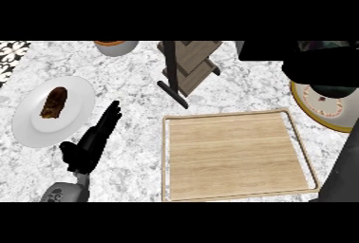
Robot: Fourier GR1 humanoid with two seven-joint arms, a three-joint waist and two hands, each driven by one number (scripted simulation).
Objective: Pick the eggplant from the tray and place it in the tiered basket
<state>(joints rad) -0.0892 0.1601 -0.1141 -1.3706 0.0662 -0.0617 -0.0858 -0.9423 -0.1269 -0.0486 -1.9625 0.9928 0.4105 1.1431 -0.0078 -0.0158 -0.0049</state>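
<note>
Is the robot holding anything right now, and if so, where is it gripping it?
The left hand is open with straight fingers and holds nothing. The right hand cannot be made out, so that cannot be told.

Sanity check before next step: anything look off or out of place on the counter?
Yes: the tray holds nothing, and no eggplant shows anywhere in view. A large dark shape at the upper right covers part of a plate; what it is cannot be told. The left robot hand rests open beside the white plate with brown food.
</note>
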